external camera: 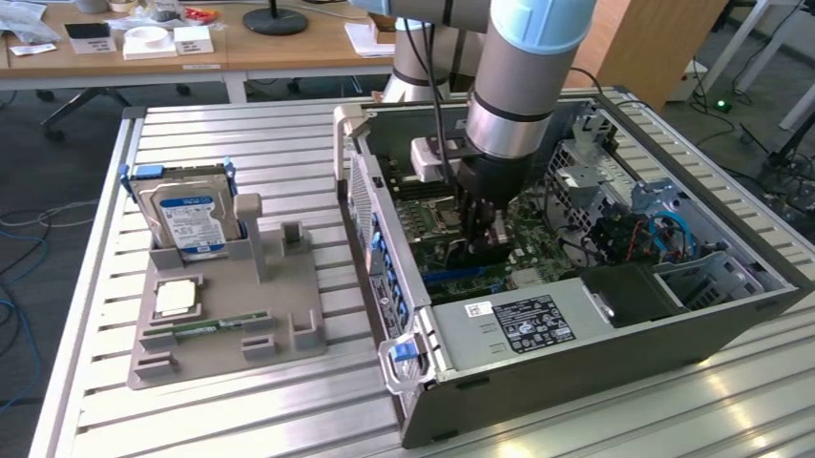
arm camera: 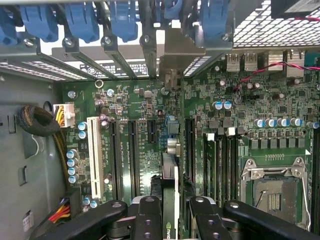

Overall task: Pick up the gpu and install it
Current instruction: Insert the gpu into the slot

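The fingers (arm camera: pixel 149 216) are partly closed, clamped on the two flat faces of the graphics card (arm camera: pixel 170 195). The card stands on edge between them, inside the computer case (external camera: pixel 574 353) and right over the long slots of the main board (arm camera: pixel 135 105). Whether it is seated I cannot tell. It looks light, stiff and fragile, best gripped by its flat sides near the middle, clear of the contact edge. The arm (external camera: pixel 516 86) reaches straight down into the open case.
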`<state>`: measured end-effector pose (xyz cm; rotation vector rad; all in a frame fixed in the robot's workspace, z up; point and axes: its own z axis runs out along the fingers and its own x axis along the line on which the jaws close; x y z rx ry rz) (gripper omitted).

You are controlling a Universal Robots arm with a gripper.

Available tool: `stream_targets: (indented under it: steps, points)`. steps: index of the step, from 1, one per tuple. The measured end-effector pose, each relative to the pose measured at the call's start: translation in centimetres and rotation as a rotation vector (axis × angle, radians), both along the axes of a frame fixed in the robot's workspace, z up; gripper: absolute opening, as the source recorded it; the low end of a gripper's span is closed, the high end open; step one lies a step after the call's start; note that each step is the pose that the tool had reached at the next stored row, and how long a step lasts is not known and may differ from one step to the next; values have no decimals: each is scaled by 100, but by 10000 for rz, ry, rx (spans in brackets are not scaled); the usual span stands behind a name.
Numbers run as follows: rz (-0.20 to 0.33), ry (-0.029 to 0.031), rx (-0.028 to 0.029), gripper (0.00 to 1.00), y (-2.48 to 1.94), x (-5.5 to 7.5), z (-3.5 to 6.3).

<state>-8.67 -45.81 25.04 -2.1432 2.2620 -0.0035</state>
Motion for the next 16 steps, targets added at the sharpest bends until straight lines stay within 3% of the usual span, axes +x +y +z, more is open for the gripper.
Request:
stream_targets:
  steps: [16]
  points:
    - [0,-11,2,26,2,-13,-16]
